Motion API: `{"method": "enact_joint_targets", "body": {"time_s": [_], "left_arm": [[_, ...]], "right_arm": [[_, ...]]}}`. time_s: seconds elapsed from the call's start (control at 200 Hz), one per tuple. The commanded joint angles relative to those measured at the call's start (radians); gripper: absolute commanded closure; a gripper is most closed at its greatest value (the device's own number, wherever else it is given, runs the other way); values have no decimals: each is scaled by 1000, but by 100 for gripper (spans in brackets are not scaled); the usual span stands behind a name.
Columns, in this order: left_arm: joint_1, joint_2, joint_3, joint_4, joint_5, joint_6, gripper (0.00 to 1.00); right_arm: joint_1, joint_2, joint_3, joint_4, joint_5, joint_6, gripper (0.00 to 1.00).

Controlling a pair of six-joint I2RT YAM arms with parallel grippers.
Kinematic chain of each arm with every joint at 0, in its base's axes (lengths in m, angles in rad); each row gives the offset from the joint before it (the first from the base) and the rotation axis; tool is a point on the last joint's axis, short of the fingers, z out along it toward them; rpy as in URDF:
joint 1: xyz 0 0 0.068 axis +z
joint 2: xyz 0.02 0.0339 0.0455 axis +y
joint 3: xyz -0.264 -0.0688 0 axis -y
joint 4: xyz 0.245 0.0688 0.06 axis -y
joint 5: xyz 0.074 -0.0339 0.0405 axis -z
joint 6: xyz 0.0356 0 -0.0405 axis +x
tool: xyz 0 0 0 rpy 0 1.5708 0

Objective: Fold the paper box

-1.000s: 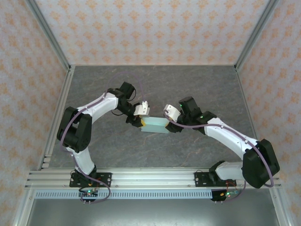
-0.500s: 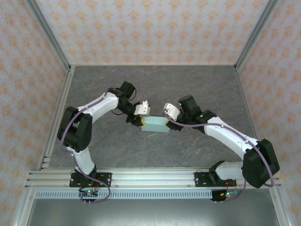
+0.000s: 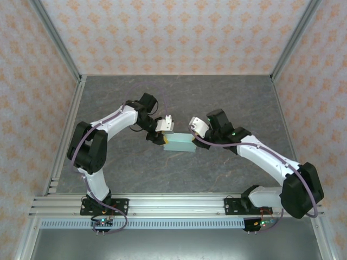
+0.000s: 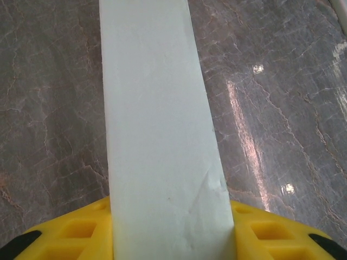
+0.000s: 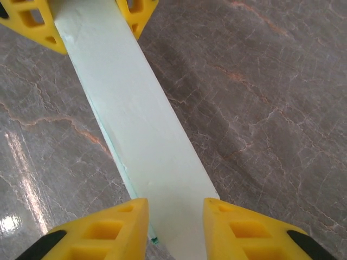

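The paper box (image 3: 179,143) is a pale mint flat rectangular box held up above the middle of the grey marbled table (image 3: 217,97). My left gripper (image 3: 164,140) is shut on its left end. In the left wrist view the box (image 4: 157,135) runs away from me, with the yellow fingers (image 4: 81,233) of my left gripper (image 4: 171,211) pressed against both long sides. My right gripper (image 3: 194,142) is shut on the opposite end. In the right wrist view its fingers (image 5: 108,230) touch both sides of the box (image 5: 135,108), and the left gripper's fingers (image 5: 32,24) hold the far end.
Patterned walls enclose the table on three sides, with aluminium posts (image 3: 59,49) at the back corners. A metal rail (image 3: 173,205) runs along the near edge by the arm bases. Bare tabletop lies all around the box.
My right gripper's fingers have closed in onto the box's right end. Both grippers and the box have shifted slightly toward the back of the table.
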Motion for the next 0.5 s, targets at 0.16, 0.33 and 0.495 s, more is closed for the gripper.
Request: {"method": "enact_joint_targets", "body": {"time_s": [0.16,0.33,0.495], "left_arm": [[-6,11,15,-12,-48,-33,50],[-5,0,11,7,-48,-60,44],[-5,-1,8,11,-63,-69,44]], "right_arm": [[0,-59,-47,74,-21,82,68],[1,-58,-59,80,-6,95,68],[1,-92,-68,82,5,98,67]]}}
